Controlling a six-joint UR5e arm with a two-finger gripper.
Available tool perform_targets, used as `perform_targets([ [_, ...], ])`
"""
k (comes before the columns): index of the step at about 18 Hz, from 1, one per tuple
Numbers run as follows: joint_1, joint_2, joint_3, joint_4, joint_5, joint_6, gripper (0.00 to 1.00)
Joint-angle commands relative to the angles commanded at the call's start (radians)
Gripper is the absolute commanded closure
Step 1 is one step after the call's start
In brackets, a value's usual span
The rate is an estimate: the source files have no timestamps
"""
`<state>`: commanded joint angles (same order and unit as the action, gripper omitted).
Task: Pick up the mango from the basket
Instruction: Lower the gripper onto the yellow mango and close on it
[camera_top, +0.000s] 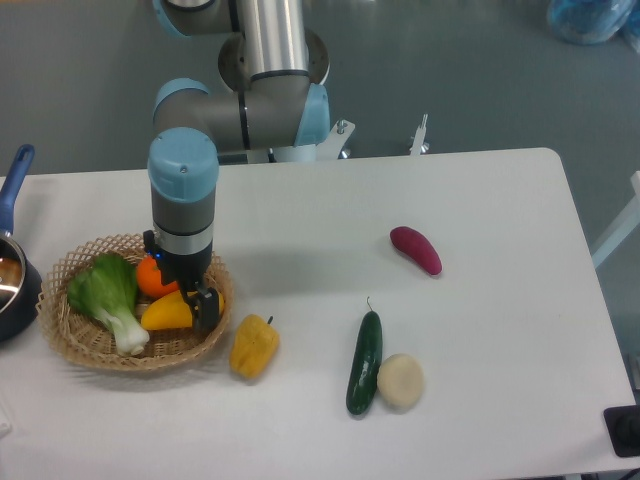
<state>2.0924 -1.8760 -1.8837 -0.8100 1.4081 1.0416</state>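
The mango (163, 313), a smooth yellow-orange oval, lies in the tan wicker basket (100, 358) at the table's left. My gripper (197, 300) points straight down into the basket, at the mango's right end. One dark finger (208, 308) shows in front of the fruit's right end; the other is hidden behind the wrist. I cannot tell whether the jaws are pressed on the mango. The mango still rests low in the basket.
An orange (150, 278) and a green bok choy (108, 295) share the basket. A yellow bell pepper (253, 346) lies just right of it. A cucumber (364, 348), a pale potato (400, 381) and a purple sweet potato (415, 250) lie to the right. A dark pot (10, 295) sits at the left edge.
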Motion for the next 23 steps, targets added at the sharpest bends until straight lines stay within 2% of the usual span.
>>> perform_targets([
  [13, -0.017, -0.046, 0.000, 0.000, 0.041, -0.003, 0.01],
  [23, -0.026, -0.089, 0.008, 0.005, 0.065, -0.008, 0.11],
])
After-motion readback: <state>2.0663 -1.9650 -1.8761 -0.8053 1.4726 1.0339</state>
